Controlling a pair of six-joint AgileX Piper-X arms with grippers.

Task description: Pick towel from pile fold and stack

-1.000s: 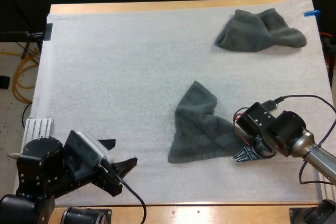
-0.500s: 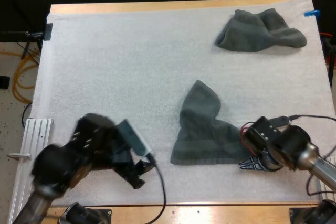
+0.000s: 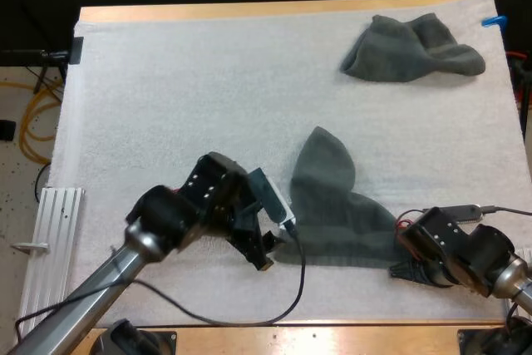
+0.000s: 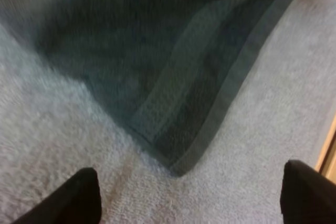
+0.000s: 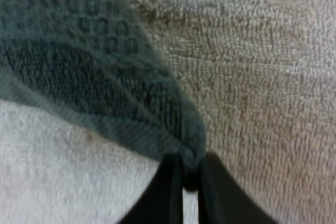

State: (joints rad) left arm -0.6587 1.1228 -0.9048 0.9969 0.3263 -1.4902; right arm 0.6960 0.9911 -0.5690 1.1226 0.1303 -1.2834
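Left gripper (image 3: 267, 252) has swung in from near-left corner of mat (image 3: 183, 97) over the last sec and now sits at near-left corner of towel (image 3: 332, 205). Right gripper (image 3: 399, 270) has dragged its corner toward front edge and rightward, so towel lies nearer the front than before.

Towel: dark grey-green, partly spread, right of mat centre. Rounded lobe points to far side, flat hem runs along near side.

Left wrist view: towel (image 4: 184, 77) corner w/ hemmed border points between the left gripper (image 4: 191, 198) fingers (image 4: 79, 198). They stand wide apart and clear of the cloth, bare mat under them.

Right wrist view: right gripper (image 5: 190, 182) is pinched tight on tip of a towel (image 5: 79, 77) corner, cloth bunched betw. the two fingers.

Room: open mat left of and beyond towel; only a narrow strip of mat betw. towel's near hem and front edge. Second towel (image 3: 411, 49), crumpled, lies at far right of mat, well apart.

Mat is white and nubbly and covers most of wooden table (image 3: 249, 11); wood shows along far and near sides.
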